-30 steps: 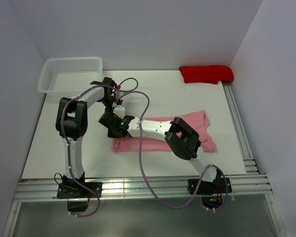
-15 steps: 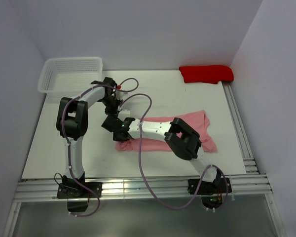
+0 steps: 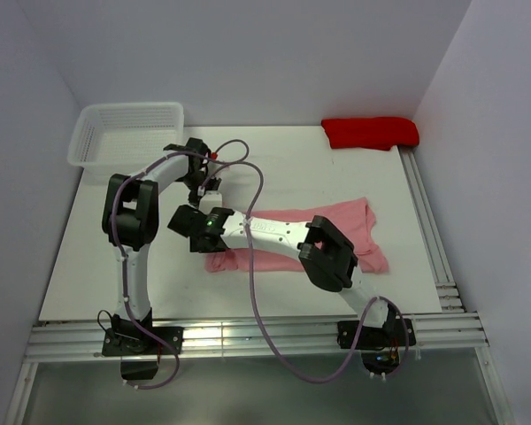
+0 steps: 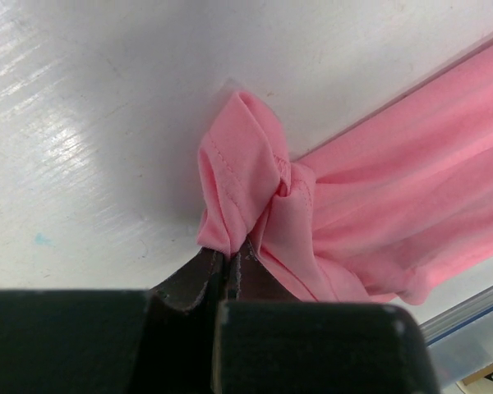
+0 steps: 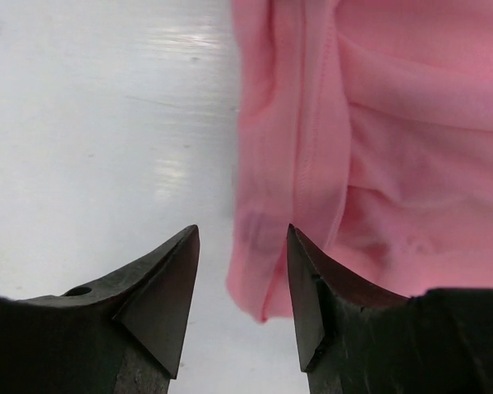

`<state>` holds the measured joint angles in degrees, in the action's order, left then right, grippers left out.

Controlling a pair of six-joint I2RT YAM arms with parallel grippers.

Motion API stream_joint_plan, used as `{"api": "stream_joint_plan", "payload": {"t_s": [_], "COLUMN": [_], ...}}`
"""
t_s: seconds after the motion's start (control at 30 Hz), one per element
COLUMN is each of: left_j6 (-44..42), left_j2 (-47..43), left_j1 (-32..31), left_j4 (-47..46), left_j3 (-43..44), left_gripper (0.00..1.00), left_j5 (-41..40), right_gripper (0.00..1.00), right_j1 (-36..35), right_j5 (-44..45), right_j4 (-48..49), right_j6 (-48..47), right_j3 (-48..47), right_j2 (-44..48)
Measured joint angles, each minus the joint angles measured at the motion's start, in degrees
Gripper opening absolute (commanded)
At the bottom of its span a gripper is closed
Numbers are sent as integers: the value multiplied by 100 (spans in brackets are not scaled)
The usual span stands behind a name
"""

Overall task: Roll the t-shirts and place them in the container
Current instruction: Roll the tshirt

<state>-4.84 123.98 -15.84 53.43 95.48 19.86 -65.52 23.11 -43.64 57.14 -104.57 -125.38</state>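
Far left from my seat, a white plastic mesh basket (image 3: 128,133) sits at the back corner of the white table (image 3: 292,168). Next over, my left gripper (image 4: 228,261) has its jaws pressed together on a bunched corner of the light-pink fabric t-shirt (image 3: 358,226), a puckered knot of cloth with a stitched hem showing (the wrist view shows it best). Just beside it, my right gripper (image 5: 242,234) hangs with its jaws apart over the t-shirt's left edge, clamping nothing; a hem seam runs away from the gap between them. The t-shirt lies mid-table, folded into a long narrow band, its long axis running left to right and its right end flaring wider. Its surface is plain and softly creased lengthwise. At the far right back corner lies a folded red cloth (image 3: 370,133).
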Motion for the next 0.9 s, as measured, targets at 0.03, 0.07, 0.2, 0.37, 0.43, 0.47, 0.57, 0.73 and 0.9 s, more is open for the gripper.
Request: {"api": "stream_joint_plan", "payload": {"t_s": [0.03,0.07,0.2,0.37,0.43,0.47,0.57,0.73,0.9], "left_j6": [0,0,0,-2,-2,-2,-2,-2,7], "left_j2": [20,37,48,50,50,52,52,90,144], "left_j1": [0,0,0,-2,-2,-4,-7,-11,-17], "left_j4": [4,7,20,48,50,52,57,90,140], "left_j3": [17,33,46,70,74,76,79,127,201], "left_gripper": [0,0,0,0,0,0,0,0,0], "left_j5": [-4,-7,-11,-26,-28,-28,-28,-39,-94], "right_gripper": [54,54,54,55,56,56,58,59,35], "right_j1": [-24,-46,-116,-149,-149,-149,-149,-166,-184], "right_j5": [20,46,136,192,201,199,177,116,92], "right_j4": [-61,-109,-271,-654,-699,-726,-780,-776,-590], "right_j6": [-15,-31,-74,-90,-92,-94,-107,-103,-114], "right_j3": [-129,-238,-409,-614,-702,-702,-675,-651,-380], "right_j2": [-26,-57,-186,-472,-605,-656,-713,-715,-686]}}
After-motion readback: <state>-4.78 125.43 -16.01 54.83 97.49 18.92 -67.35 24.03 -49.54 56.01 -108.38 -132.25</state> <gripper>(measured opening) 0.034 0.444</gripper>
